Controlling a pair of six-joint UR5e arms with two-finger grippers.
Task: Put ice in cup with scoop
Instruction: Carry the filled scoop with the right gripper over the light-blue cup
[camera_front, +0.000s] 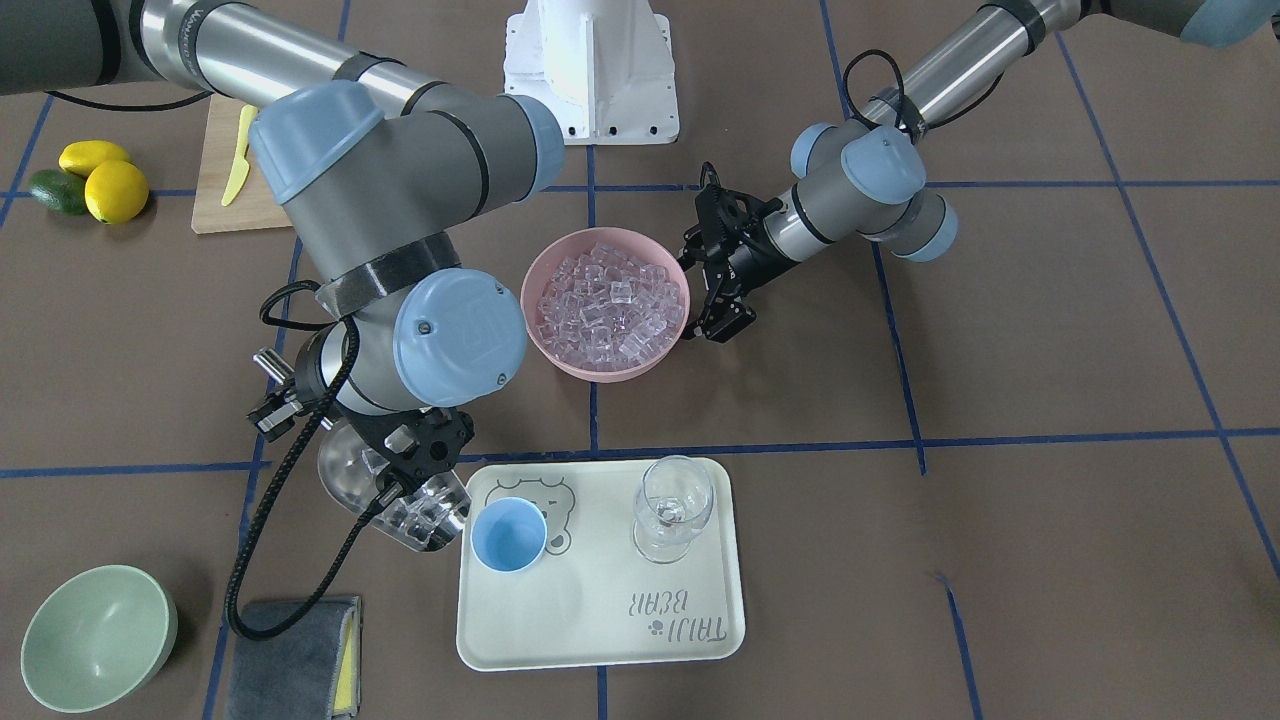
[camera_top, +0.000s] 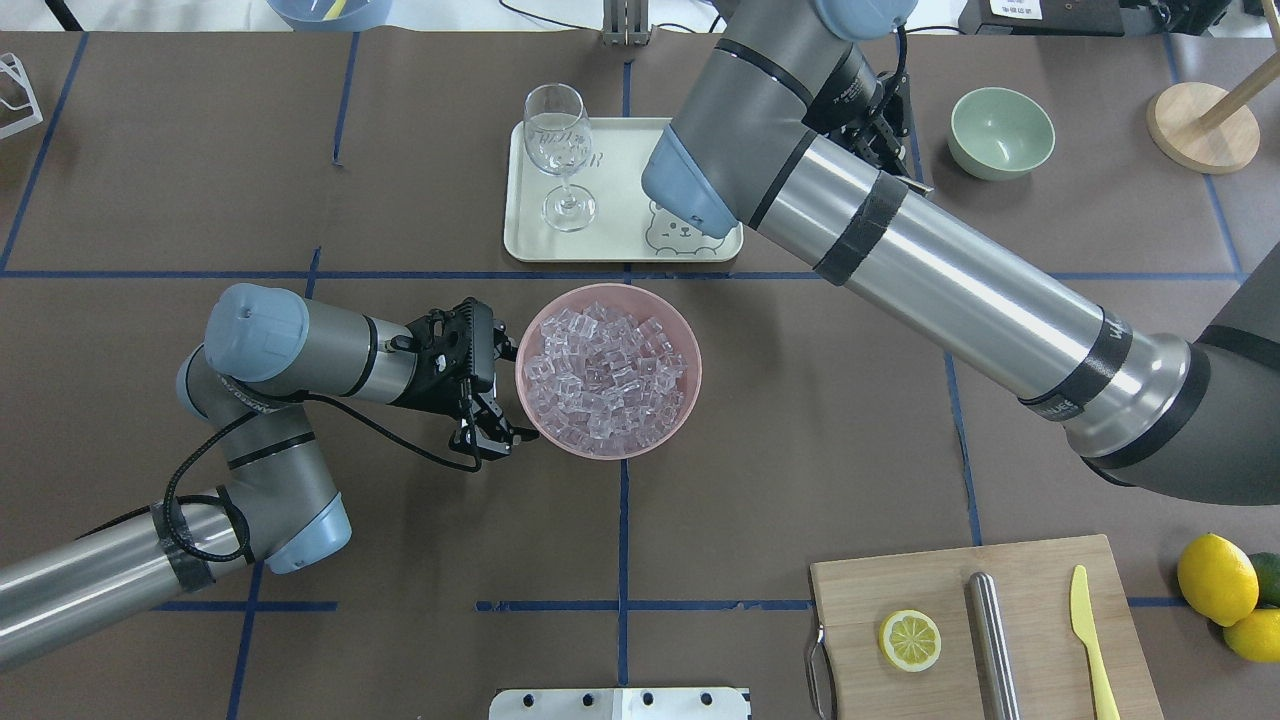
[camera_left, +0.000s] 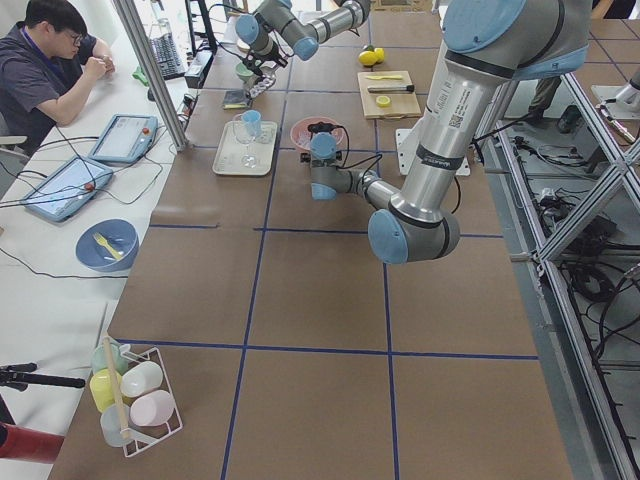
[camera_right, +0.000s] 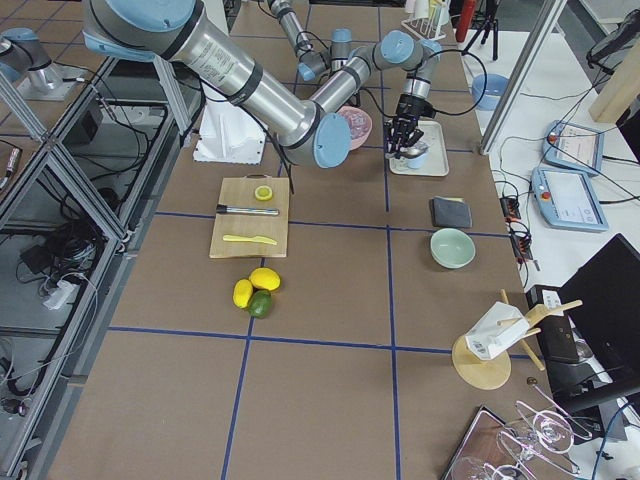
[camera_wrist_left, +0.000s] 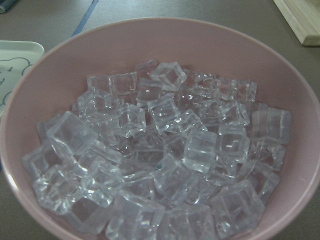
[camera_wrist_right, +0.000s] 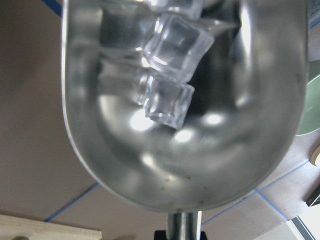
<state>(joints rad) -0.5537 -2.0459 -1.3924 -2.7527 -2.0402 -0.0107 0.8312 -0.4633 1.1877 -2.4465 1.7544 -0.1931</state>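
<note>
**Scoop (camera_front: 348, 485) loaded with ice (camera_wrist_right: 172, 47), held beside blue cup (camera_front: 508, 537)**

Nearest the front camera, a cream tray (camera_front: 600, 600) carries the cup and a clear stemmed glass (camera_front: 673, 508). The cup stands upright, and no ice shows inside it. Just beside it, past the tray's edge, the right gripper (camera_front: 415, 458) is clamped on the scoop's handle, probably so the load can be tipped into the cup. The scoop's long axis slants toward the cup, with its open end nearest the rim and its handle back at the wrist. A few cubes lie toward that open end. Farther back, a pink bowl (camera_front: 600, 373) holds the main heap of ice. The left gripper (camera_front: 722, 328) hangs just beside the bowl's rim, perhaps to steady it. Its fingers are apart.
</note>
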